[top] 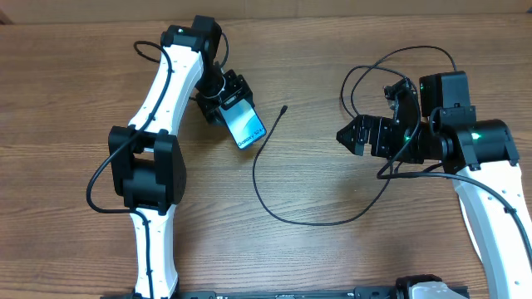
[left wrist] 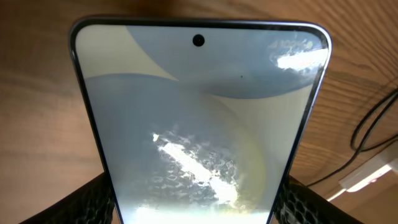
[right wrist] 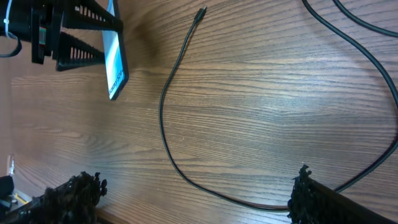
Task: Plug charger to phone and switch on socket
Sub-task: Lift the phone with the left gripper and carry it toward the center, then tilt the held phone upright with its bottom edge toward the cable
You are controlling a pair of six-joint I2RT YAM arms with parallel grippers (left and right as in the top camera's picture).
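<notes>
The phone (top: 246, 125), its light blue screen lit, is held tilted above the table with my left gripper (top: 230, 106) shut on its sides. In the left wrist view the phone (left wrist: 199, 118) fills the frame between the black fingers (left wrist: 93, 202). The charger, a thin black cable (top: 255, 170), lies loose on the wood with its connector tip (top: 284, 109) just right of the phone. My right gripper (top: 349, 135) is open and holds nothing, right of the cable's curve. From the right wrist I see the cable (right wrist: 163, 118), its tip (right wrist: 201, 12) and the phone (right wrist: 115, 59). A white piece (top: 426, 290) at the near edge may be the socket.
Black arm cables loop above and around the right wrist (top: 391, 62). A white cord or strip edge (left wrist: 372, 172) with black cables lies beyond the phone. The wooden table (top: 332, 241) is otherwise bare between the arms.
</notes>
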